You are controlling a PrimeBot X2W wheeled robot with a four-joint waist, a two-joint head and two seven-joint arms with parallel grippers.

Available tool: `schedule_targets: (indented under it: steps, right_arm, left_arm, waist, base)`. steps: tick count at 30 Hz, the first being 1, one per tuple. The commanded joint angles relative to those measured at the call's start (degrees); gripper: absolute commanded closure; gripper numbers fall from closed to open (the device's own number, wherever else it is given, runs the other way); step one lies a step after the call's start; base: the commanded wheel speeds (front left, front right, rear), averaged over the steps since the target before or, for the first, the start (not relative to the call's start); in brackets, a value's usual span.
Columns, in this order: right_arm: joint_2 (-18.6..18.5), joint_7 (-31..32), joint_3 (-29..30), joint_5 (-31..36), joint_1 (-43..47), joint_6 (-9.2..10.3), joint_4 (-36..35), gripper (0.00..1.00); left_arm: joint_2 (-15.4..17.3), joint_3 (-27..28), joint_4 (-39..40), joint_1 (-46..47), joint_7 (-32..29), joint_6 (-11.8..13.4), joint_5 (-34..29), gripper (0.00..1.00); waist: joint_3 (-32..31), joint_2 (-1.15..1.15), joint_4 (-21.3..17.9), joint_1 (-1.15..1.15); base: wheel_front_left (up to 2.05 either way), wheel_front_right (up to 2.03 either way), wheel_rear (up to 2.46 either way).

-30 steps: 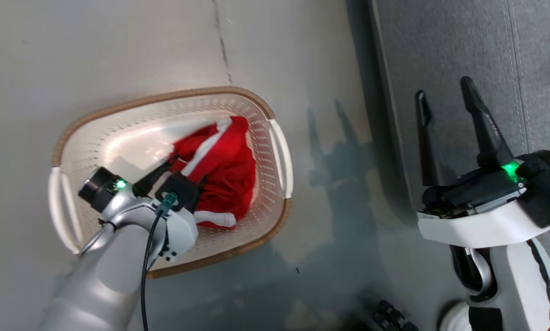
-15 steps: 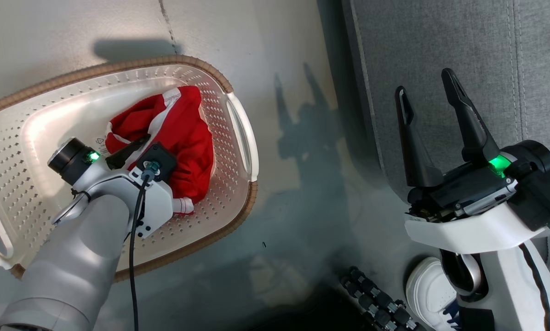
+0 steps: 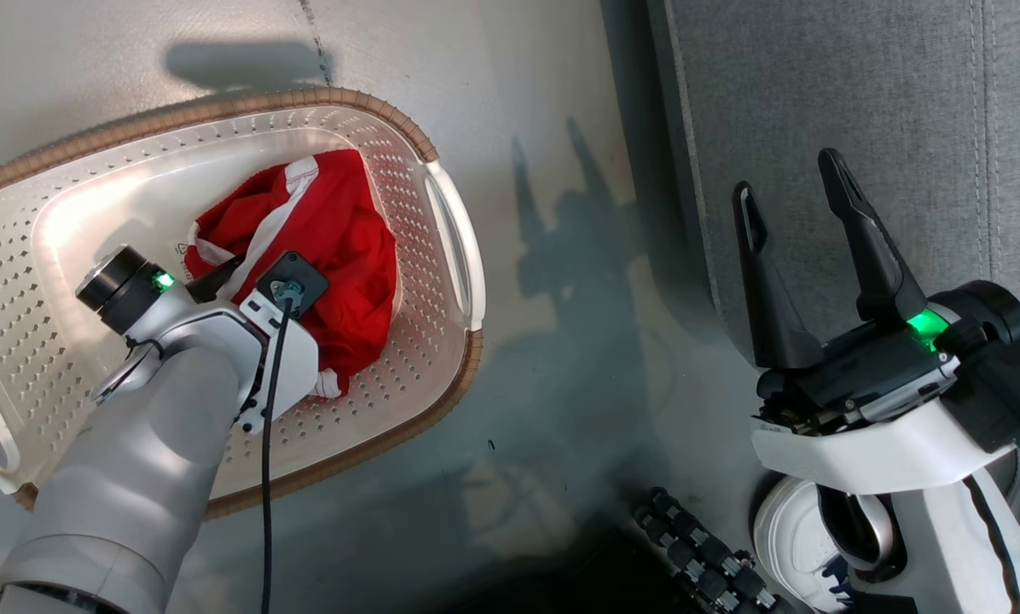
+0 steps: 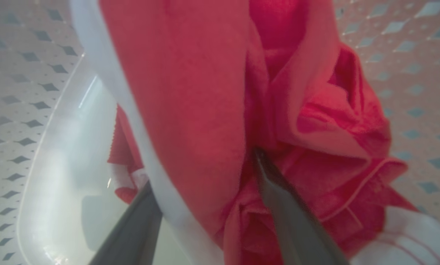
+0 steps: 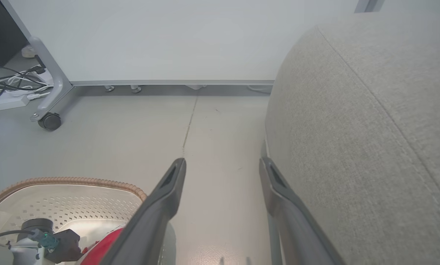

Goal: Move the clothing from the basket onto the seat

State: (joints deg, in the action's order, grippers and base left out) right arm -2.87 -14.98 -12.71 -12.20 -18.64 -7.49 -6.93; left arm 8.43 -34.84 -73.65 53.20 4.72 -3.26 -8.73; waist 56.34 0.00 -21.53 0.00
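The red clothing (image 3: 339, 213) with white stripe trim lies bunched at the right end of the cream basket (image 3: 305, 95). My left gripper (image 4: 203, 167) reaches down into the basket, open, and a thick fold of the red clothing (image 4: 190, 92) sits between its two fingers. The left wrist hides the fingertips in the head view. My right gripper (image 3: 787, 175) hangs open and holds nothing, over the near edge of the grey seat (image 3: 860, 85). The right wrist view shows the right gripper (image 5: 222, 163) between the floor and the seat (image 5: 371, 129), with the basket (image 5: 76, 180) at lower left.
The basket stands on the grey floor, left of the seat. A pale partition panel on a wheeled foot (image 5: 50, 121) stands behind, with cables (image 5: 6, 88) beside it. A round white tub (image 3: 783, 537) and a black ribbed part (image 3: 698, 554) lie near my base.
The head camera swung, so the basket sits further left and nearer in the picture. My left gripper has gone a little deeper into the red cloth. The right gripper stays open.
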Motion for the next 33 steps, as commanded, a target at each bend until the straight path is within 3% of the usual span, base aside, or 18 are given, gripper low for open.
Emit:
schedule_targets:
  steps: [1,13,17,18,19,26,33]
  right_arm:
    - [-0.05,-0.32,0.26,0.03,0.45,-0.01,-0.47,0.0]
    - [-0.07,-0.31,0.42,0.9,1.88,-0.01,-1.3,0.0]
    - [-0.06,-0.32,0.89,1.06,2.69,-0.01,-1.77,0.0]
    - [-0.06,-0.32,0.99,1.24,2.68,-0.01,-1.69,0.0]
    - [-0.06,-0.32,1.04,1.24,2.62,-0.01,-1.58,0.0]
    - [-0.06,-0.31,1.77,0.82,1.27,-0.01,-1.0,0.0]
    - [-0.07,-0.31,1.75,0.86,-0.8,-0.01,-0.25,0.0]
  left_arm:
    - [0.02,-0.57,-0.17,1.46,-0.16,-0.29,-0.29,0.0]
    - [-1.48,-2.01,-0.26,3.27,-0.7,-1.77,0.95,0.0]
    - [-1.61,-1.49,-0.28,3.7,-0.89,-1.13,2.16,0.0]
    - [-1.65,-1.2,-0.26,3.69,-0.96,-0.91,2.6,0.66]
    - [-1.73,-1.81,-0.26,3.48,-1.19,-1.64,2.24,1.0]
    - [-0.99,-1.51,-0.27,2.7,-1.69,-2.34,4.07,1.0]
    - [0.31,-1.02,-0.26,1.23,1.27,-1.15,5.52,1.0]
  waist:
    - [0.38,0.0,0.22,0.0]
    - [2.01,0.0,1.19,0.0]
    - [1.96,0.0,1.36,0.0]
    - [1.93,0.0,1.36,0.0]
    - [1.88,0.0,1.29,0.0]
    - [1.28,0.0,1.09,0.0]
    - [-0.72,0.0,0.49,0.0]
  base:
    - [0.0,0.0,0.0]
    - [0.0,0.0,0.0]
    - [0.0,0.0,0.0]
    - [0.0,0.0,0.0]
    - [0.0,0.0,0.0]
    - [0.0,0.0,0.0]
    - [0.0,0.0,0.0]
